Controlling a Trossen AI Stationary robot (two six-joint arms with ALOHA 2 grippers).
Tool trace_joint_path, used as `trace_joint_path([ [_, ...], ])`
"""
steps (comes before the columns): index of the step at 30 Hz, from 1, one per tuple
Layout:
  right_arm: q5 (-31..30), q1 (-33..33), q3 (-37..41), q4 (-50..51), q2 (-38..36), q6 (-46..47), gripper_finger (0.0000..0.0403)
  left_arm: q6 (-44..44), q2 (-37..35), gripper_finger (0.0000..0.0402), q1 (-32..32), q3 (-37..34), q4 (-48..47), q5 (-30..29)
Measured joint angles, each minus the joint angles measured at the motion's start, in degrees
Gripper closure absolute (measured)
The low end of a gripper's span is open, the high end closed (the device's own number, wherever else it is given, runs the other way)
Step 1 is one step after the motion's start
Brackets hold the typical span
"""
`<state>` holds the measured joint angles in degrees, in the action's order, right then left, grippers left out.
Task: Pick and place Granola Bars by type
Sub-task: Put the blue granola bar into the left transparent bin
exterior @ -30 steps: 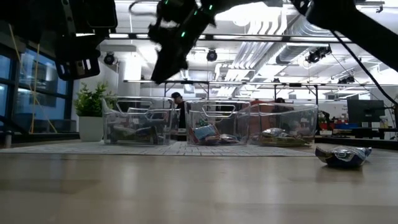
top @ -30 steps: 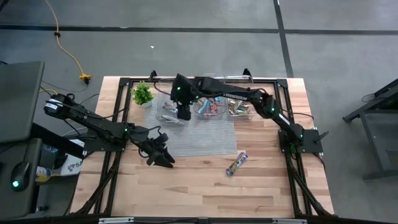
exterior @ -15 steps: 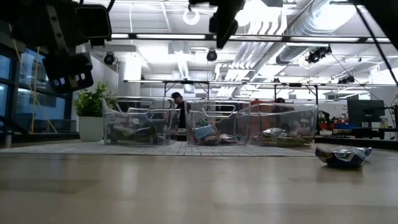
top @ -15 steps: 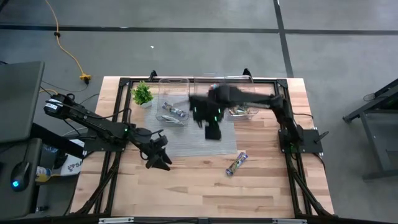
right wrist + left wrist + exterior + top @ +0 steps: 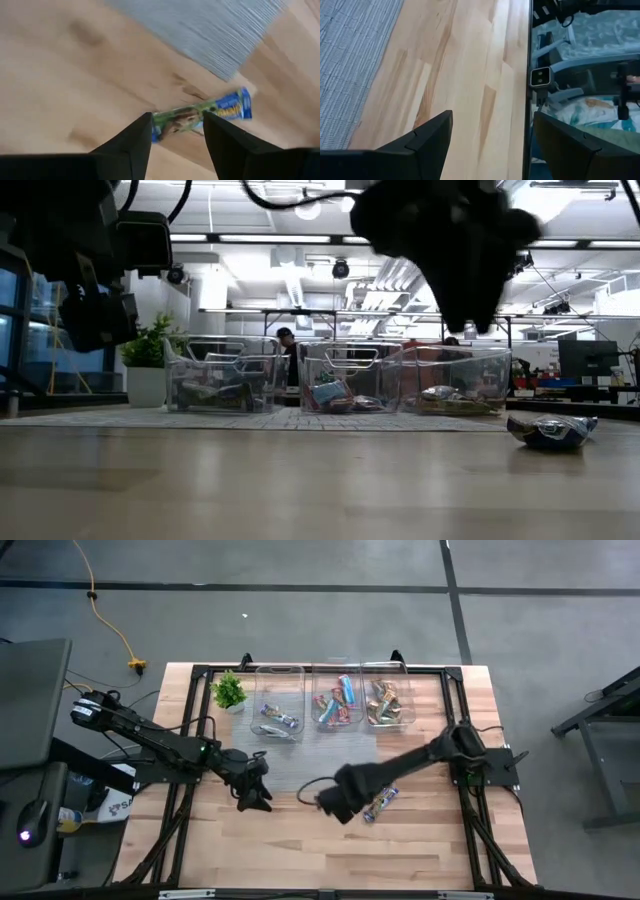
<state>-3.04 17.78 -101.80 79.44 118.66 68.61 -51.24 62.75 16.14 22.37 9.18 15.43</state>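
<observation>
One loose granola bar in a blue and green wrapper [image 5: 381,802] [image 5: 550,430] [image 5: 200,115] lies flat on the bare wood, near the mat's right near corner. My right gripper [image 5: 340,802] [image 5: 177,132] hangs open in the air just to the left of it and touches nothing; the bar shows beyond the gap between its fingers. My left gripper [image 5: 252,798] [image 5: 492,135] waits open over the wood at the mat's left near corner. More bars lie sorted in three clear tubs [image 5: 279,700] [image 5: 336,698] [image 5: 386,700] at the far edge.
A grey mat [image 5: 320,755] covers the table's middle, in front of the tubs. A small green plant [image 5: 229,692] stands at the far left. Bare wood runs along the near edge. A dark frame borders the table.
My right arm has swept from above the left tub at the far edge toward the near edge and down, ending beside the loose bar. My left gripper has sunk a little where it waits. The loose bar has not moved.
</observation>
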Motion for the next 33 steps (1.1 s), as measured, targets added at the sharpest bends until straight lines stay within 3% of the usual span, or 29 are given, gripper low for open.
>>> trace_joint_path([
  [5,-2.39,4.10,6.22,-6.89,-0.63,24.56,0.0240,0.00,-0.01,0.0131,0.00,0.00,-0.15,0.47],
  [12,0.47,6.76,11.56,-9.10,-1.21,39.28,0.0239,-0.30,-0.01,0.0131,0.00,0.00,-0.38,0.42],
  [18,6.11,6.77,14.90,-8.37,-1.36,43.85,0.0239,-1.50,-0.01,0.0131,0.00,0.01,-0.94,0.01],
  [33,3.32,1.95,15.41,-5.84,-1.45,48.63,0.0239,-1.31,-0.01,0.0131,0.00,0.02,-2.14,0.14],
])
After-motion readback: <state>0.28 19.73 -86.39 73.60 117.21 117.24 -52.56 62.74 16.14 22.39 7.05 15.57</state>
